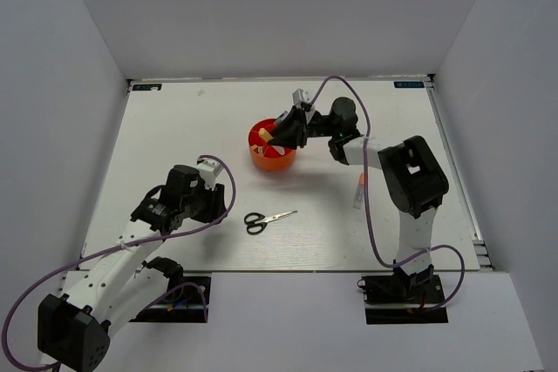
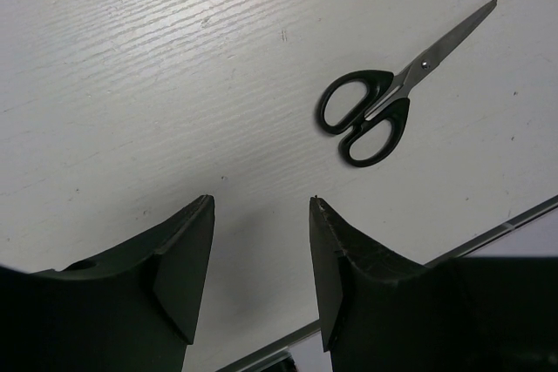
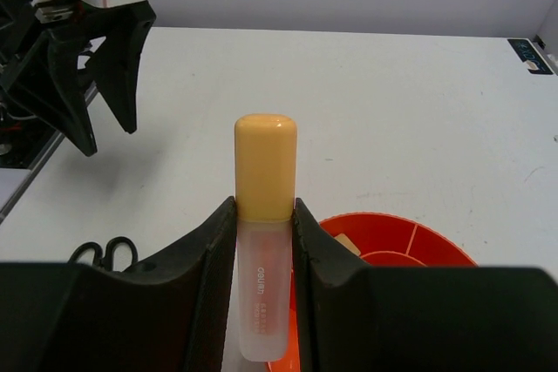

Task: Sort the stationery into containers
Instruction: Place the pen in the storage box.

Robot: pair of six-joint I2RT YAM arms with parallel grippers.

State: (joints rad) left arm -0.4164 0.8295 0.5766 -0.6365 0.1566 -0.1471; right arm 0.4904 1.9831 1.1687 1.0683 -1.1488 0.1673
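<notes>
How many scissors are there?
1. The black-handled scissors lie on the table between the arms, blades closed, just ahead of the open left gripper. The right gripper, holding a yellow-capped marker, covers part of the orange organiser, so more could be hidden there.

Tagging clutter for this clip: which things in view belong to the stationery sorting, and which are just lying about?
Job: scissors, lying on the table; yellow-capped tube, gripped in the right hand; orange organiser, below that hand; small white item beside the right arm, likely stationery, too small to identify.
Lying about: blue label, far right table corner; dark label, far left corner.
</notes>
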